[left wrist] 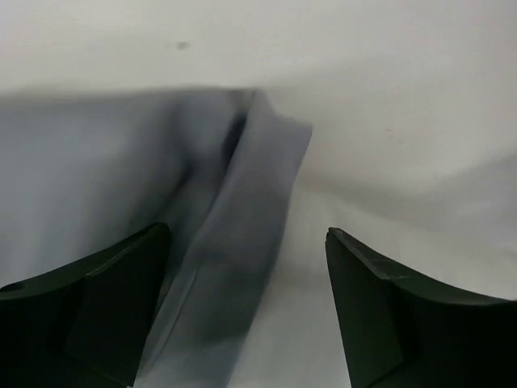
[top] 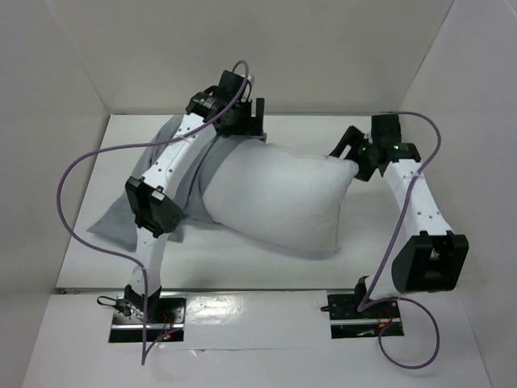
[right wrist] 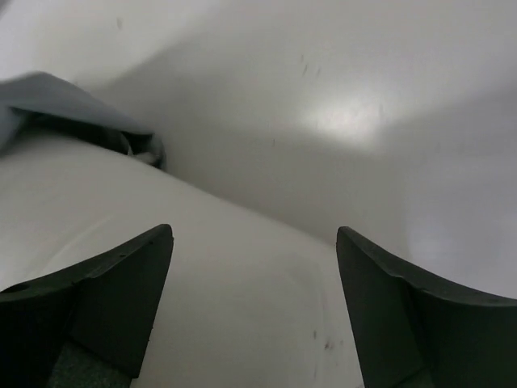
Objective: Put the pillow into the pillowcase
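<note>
The white pillow [top: 279,198] lies across the middle of the table. The blue-grey pillowcase [top: 117,218] lies at its left, partly hidden under my left arm, and its edge meets the pillow's far left end. I cannot tell whether that end is inside. My left gripper [top: 255,121] is open at the pillow's far left corner. In the left wrist view the left gripper [left wrist: 248,230] has a folded hem of the pillowcase [left wrist: 242,234] between its open jaws. My right gripper [top: 353,153] is open at the pillow's far right corner. In the right wrist view the right gripper [right wrist: 254,230] straddles the pillow [right wrist: 210,275] without closing on it.
White enclosure walls [top: 323,56] stand at the back and both sides, close behind both grippers. A bit of grey pillowcase [right wrist: 48,93] shows beyond the pillow in the right wrist view. Purple cables [top: 89,162] loop off both arms.
</note>
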Controlling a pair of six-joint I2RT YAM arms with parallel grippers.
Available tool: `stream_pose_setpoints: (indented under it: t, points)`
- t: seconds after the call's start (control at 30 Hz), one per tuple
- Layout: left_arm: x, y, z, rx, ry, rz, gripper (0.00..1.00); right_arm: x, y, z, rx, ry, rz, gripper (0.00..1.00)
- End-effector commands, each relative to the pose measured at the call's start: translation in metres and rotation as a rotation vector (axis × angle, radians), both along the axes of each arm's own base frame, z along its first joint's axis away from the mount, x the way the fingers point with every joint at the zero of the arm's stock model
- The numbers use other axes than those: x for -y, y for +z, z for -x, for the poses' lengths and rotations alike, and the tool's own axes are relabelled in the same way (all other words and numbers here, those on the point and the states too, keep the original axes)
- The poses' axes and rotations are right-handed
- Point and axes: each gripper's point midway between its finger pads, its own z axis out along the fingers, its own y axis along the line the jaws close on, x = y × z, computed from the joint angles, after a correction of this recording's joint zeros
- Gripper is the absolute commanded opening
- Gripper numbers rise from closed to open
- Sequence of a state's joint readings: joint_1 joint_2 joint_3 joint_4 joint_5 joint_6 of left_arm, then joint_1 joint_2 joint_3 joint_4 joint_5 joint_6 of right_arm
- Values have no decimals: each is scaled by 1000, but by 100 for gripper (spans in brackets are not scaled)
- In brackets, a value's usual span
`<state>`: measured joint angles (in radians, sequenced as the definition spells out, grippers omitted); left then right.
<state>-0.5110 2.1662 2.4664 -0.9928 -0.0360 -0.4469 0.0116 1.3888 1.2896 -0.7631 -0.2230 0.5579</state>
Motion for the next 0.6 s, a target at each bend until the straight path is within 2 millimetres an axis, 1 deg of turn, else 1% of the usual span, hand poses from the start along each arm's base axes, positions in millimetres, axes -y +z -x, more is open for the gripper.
stream_pose_setpoints:
  t: [0.0,0.03,0.07,0.13,0.17,0.2,0.23,0.27,0.3,0.33,0.37,0.4,0.43,0.47,0.5,0.53,0.57]
  points:
    - [-35,128,9,361,74,71,90,38,98,-54,351,-131,33,90]
    - [-48,140,12,399,108,76,85,53,99,-55,351,-166,39,91]
    - [-61,163,26,450,134,91,78,59,115,-53,400,-185,48,93]
    - [-76,153,25,438,168,30,74,71,114,-50,404,-203,68,94]
    - [-81,147,27,423,177,-3,72,71,120,-47,419,-203,69,94]
    - [-89,137,32,386,195,-45,68,74,106,-41,384,-207,78,94]
    - [-93,128,33,366,198,-76,68,78,100,-37,374,-206,91,94]
    - [-96,119,34,343,205,-100,68,71,99,-31,374,-181,71,94]
    - [-96,99,34,301,199,-128,68,68,91,-30,366,-150,67,94]
    - [-102,85,31,267,224,-151,70,62,75,-23,335,-123,53,94]
    - [-102,80,32,255,222,-159,72,57,66,-20,316,-90,40,94]
    - [-102,70,33,232,225,-166,72,54,50,-12,275,-82,28,94]
    - [-101,61,31,213,230,-168,74,54,38,-7,244,-66,41,94]
    - [-101,61,31,212,230,-168,74,52,34,-3,236,-59,34,94]
    - [-100,51,29,192,227,-182,74,51,30,3,226,-52,40,94]
    - [-102,51,28,193,245,-181,74,50,20,8,206,-46,44,94]
    - [-96,39,25,175,238,-201,74,50,15,10,193,-45,42,94]
